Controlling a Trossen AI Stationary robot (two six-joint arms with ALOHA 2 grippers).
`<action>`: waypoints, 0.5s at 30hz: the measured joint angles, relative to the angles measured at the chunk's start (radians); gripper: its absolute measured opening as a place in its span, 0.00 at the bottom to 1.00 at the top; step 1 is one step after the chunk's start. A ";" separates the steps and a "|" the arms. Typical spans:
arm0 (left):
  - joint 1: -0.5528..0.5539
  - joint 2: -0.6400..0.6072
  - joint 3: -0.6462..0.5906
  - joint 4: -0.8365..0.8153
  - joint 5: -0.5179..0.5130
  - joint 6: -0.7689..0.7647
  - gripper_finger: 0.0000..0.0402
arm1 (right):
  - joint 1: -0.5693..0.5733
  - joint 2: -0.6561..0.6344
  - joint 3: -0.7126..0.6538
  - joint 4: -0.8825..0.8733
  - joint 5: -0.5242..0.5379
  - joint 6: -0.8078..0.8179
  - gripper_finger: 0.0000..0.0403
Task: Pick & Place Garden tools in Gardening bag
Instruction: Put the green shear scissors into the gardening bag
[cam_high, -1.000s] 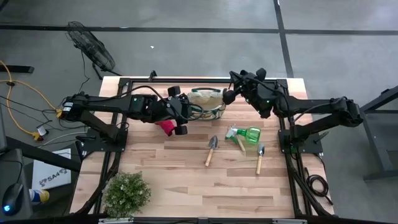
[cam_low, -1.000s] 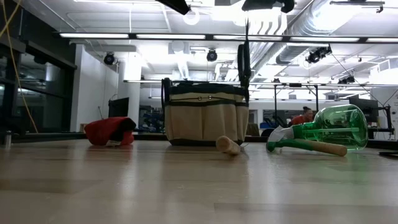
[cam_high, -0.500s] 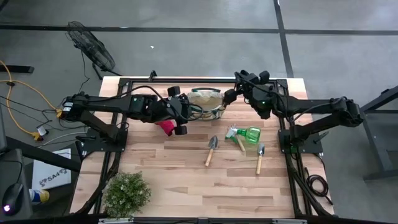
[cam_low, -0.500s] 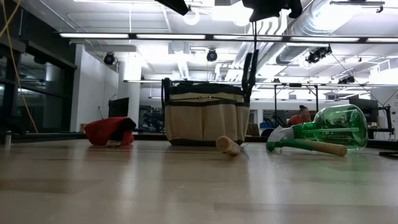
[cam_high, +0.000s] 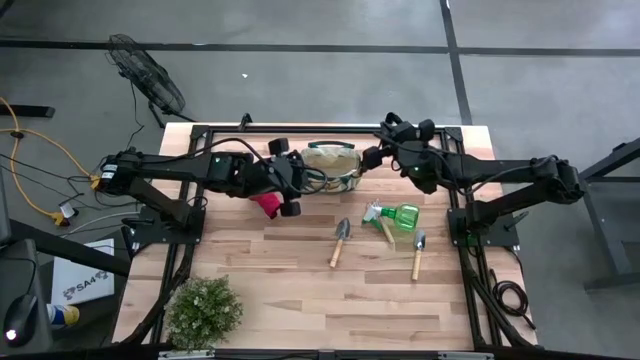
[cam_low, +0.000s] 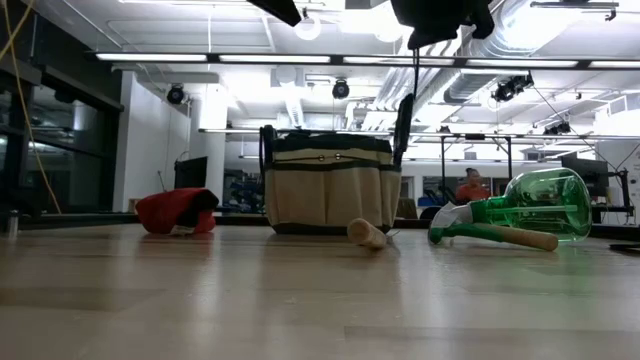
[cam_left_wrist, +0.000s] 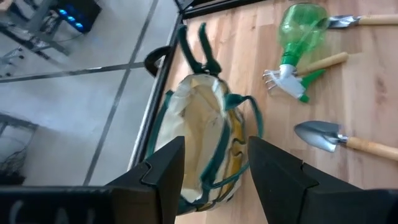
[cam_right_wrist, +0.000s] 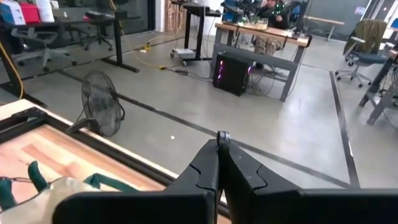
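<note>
Carefully, I hold my right gripper (cam_high: 368, 157) pinched on the gardening bag's (cam_high: 332, 167) handle loop (cam_low: 403, 118), lowering gently, while my left gripper (cam_high: 297, 183) stays half-open at the mouth.

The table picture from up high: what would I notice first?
Probably the two dark arms meeting over the gardening bag at the table's far edge, the left gripper and right gripper on either side. Then the green sprayer lying with the trowels mid-table, and the bushy plant at the near left corner.
</note>
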 joint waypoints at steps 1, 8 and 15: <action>0.000 0.000 0.000 -0.003 -0.006 -0.002 0.42 | 0.000 0.000 0.000 -0.009 -0.009 0.011 0.01; 0.000 0.000 0.000 -0.013 -0.009 -0.018 0.42 | 0.000 0.000 0.000 -0.048 -0.057 0.050 0.01; 0.000 0.000 0.000 -0.029 -0.011 -0.027 0.42 | -0.022 0.039 0.000 -0.032 -0.089 0.067 0.01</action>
